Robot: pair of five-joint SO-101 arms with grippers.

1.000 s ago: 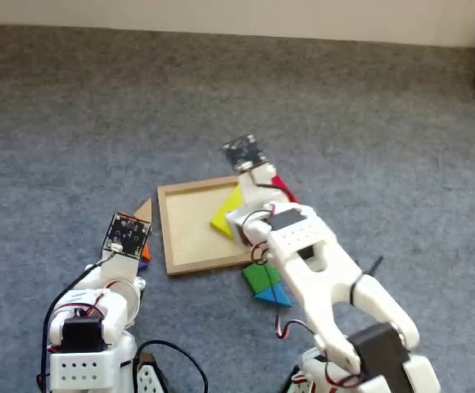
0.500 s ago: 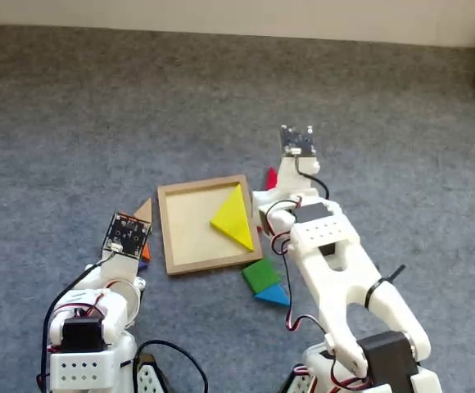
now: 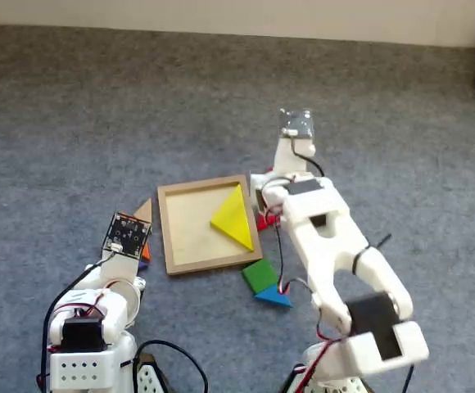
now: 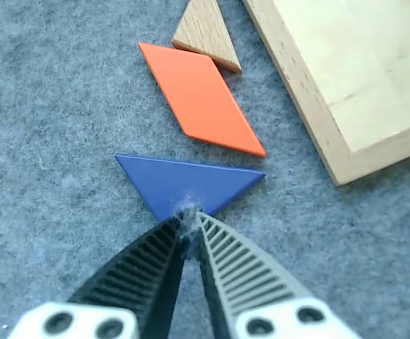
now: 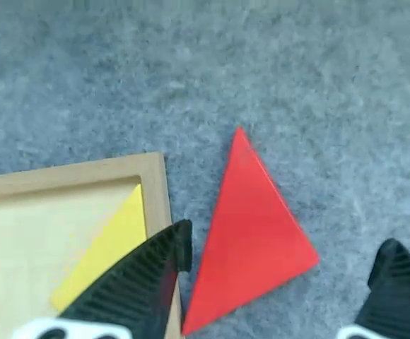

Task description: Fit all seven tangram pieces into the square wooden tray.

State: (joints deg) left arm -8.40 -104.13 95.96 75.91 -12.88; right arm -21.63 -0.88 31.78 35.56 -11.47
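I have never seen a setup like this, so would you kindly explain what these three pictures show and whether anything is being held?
These are two small robot arms, each ending in a two-fingered gripper. The high view looks down on both: the left arm and the right arm, on a grey carpeted surface. Between them sits a square wooden tray with a yellow triangle inside; a green square and light blue triangle lie beside it. The other two pictures come from cameras on the wrists. The left gripper is shut, its tips at a corner of a dark blue triangle, near an orange parallelogram and a wooden triangle. The right gripper is open over a red triangle. Nothing appears held.
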